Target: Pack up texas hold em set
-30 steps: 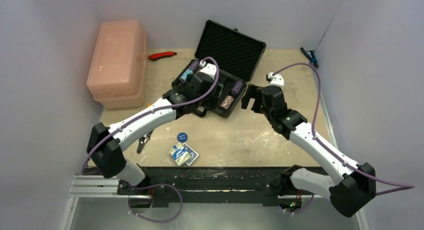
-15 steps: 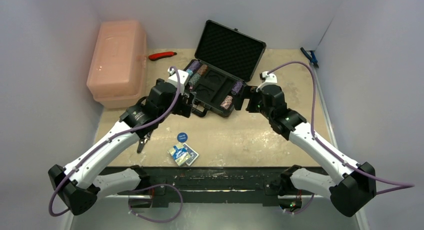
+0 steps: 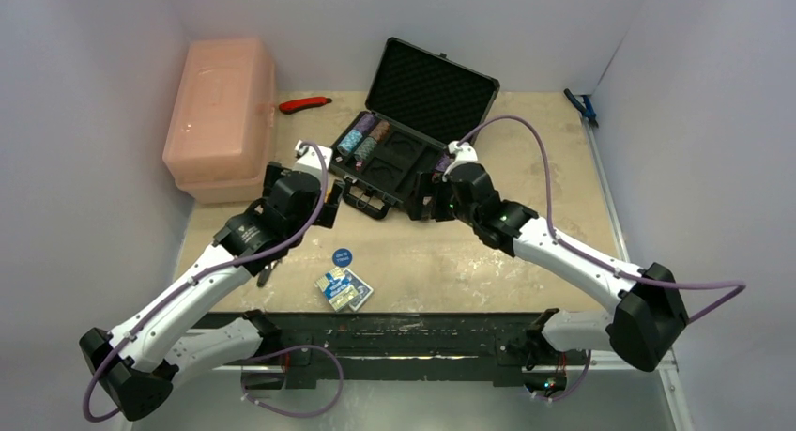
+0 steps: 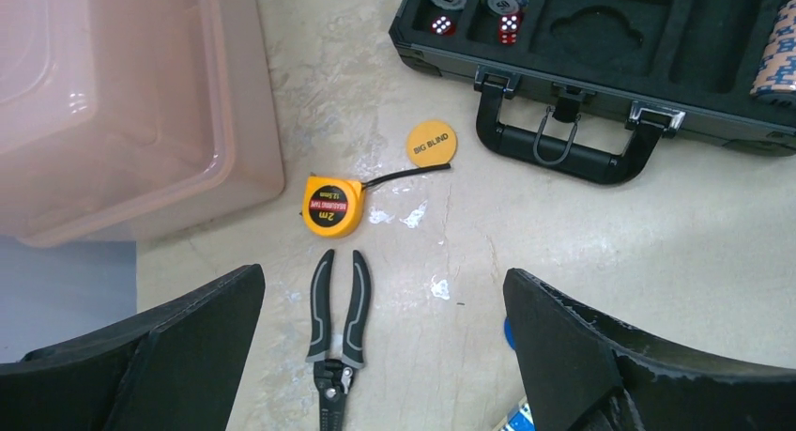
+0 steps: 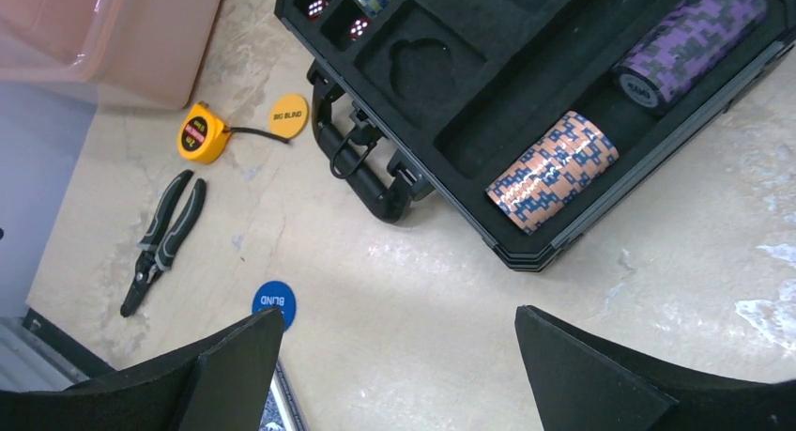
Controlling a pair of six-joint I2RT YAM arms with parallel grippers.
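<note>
Hovering my left hand [image 4: 383, 281], spread wide and empty, I judge the blue disc [image 3: 343, 256] and card deck [image 3: 344, 289] at lower centre of the top view closer to it than to my equally spread right hand [image 3: 427, 202], with the open case [image 3: 432, 85] above them.

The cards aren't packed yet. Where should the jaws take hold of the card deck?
Probably from straight above, closing across its two long edges. The card deck lies flat on the table, turned diagonally, so the jaws would need rotating to match.
</note>
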